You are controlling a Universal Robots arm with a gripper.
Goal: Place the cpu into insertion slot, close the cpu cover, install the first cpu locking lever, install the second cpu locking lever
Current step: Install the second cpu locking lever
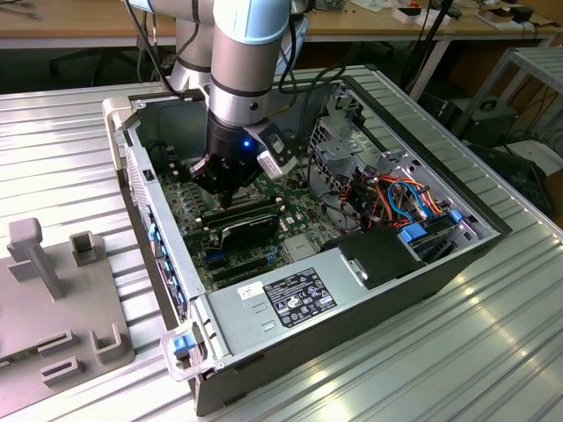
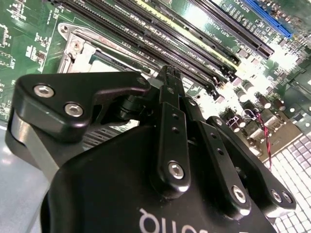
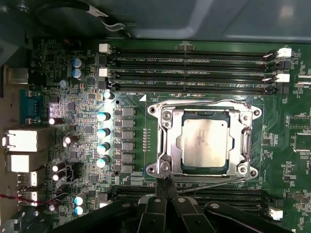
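In the first wrist view the cpu (image 3: 204, 138), a square chip with a dull silver top, lies in the insertion slot (image 3: 154, 109). The silvery cpu cover (image 3: 168, 141) lies flat around it, so the chip shows through the cover's window. One thin wire locking lever (image 3: 204, 102) runs along the socket's edge by the memory slots. The other lever (image 3: 214, 180) runs along the opposite edge. My gripper (image 3: 165, 183) is shut, its black fingertips pressed together at the socket corner beside that second lever's end. The gripper (image 1: 230, 189) reaches down inside the computer case.
Long black memory slots (image 3: 194, 63) flank the socket on both sides. A row of capacitors (image 3: 103, 131) and rear ports (image 3: 22, 141) stand nearby. The case holds a power supply (image 1: 290, 299), a black card (image 1: 251, 224) and coloured cables (image 1: 405, 198). A grey fixture (image 1: 53, 290) sits at the exterior view's left.
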